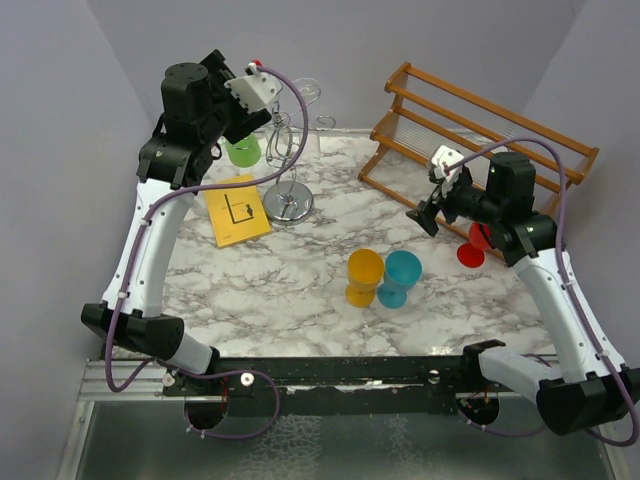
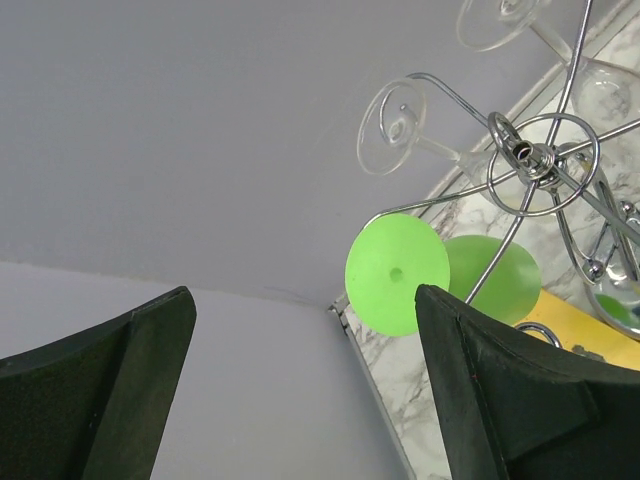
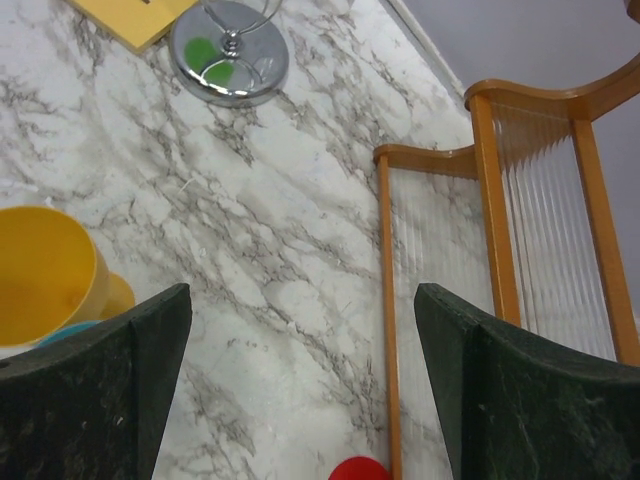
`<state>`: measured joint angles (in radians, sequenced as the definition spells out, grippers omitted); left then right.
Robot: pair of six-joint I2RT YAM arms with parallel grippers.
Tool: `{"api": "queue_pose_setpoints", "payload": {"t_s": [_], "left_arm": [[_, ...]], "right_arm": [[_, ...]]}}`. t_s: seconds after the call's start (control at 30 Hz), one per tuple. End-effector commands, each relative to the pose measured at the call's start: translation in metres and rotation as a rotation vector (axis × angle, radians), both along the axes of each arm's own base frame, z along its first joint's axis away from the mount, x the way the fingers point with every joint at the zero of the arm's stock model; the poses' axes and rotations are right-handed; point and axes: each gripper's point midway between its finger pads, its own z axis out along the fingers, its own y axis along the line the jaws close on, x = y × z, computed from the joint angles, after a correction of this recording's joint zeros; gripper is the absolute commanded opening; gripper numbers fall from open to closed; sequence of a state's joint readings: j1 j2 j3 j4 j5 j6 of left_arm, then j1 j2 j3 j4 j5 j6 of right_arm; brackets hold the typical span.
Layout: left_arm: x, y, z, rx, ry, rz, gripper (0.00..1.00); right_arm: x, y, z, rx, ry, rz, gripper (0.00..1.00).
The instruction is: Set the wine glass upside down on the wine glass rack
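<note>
The chrome wine glass rack [image 1: 289,200] stands at the back left, and its hub [image 2: 530,155] shows in the left wrist view. A green wine glass [image 2: 397,273] hangs among the rack's wire arms. Its round foot faces my left gripper and its bowl [image 1: 243,150] lies beyond. Two clear glasses [image 2: 392,127] hang on other arms. My left gripper [image 2: 305,400] is open and empty, drawn just back from the green foot, raised beside the rack [image 1: 238,128]. My right gripper [image 3: 300,390] is open and empty above the marble, over near the wooden rack [image 1: 425,215].
A brown wooden slatted rack [image 1: 480,135] stands at the back right, with a red glass [image 1: 473,247] in front of it. A yellow glass [image 1: 364,277] and a teal glass [image 1: 401,277] stand mid-table. A yellow card [image 1: 237,210] lies by the chrome base.
</note>
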<state>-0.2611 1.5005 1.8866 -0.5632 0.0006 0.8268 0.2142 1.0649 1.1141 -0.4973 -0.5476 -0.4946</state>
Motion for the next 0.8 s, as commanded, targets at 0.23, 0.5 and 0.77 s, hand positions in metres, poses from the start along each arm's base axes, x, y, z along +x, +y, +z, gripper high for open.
{"api": "queue_pose_setpoints", "payload": {"t_s": [0.23, 0.5, 0.77], "left_arm": [[-0.027, 0.012, 0.017, -0.157, 0.010, 0.083, 0.97], [-0.031, 0.017, 0.016, -0.156, 0.010, 0.103, 0.97], [-0.029, 0.025, 0.000, -0.100, 0.024, 0.134, 0.97]], "right_arm": [[-0.077, -0.009, -0.046, -0.178, 0.378, 0.170, 0.85], [-0.075, -0.003, -0.086, -0.261, 0.453, 0.141, 0.81], [-0.065, -0.004, -0.110, -0.325, 0.495, 0.107, 0.68]]}}
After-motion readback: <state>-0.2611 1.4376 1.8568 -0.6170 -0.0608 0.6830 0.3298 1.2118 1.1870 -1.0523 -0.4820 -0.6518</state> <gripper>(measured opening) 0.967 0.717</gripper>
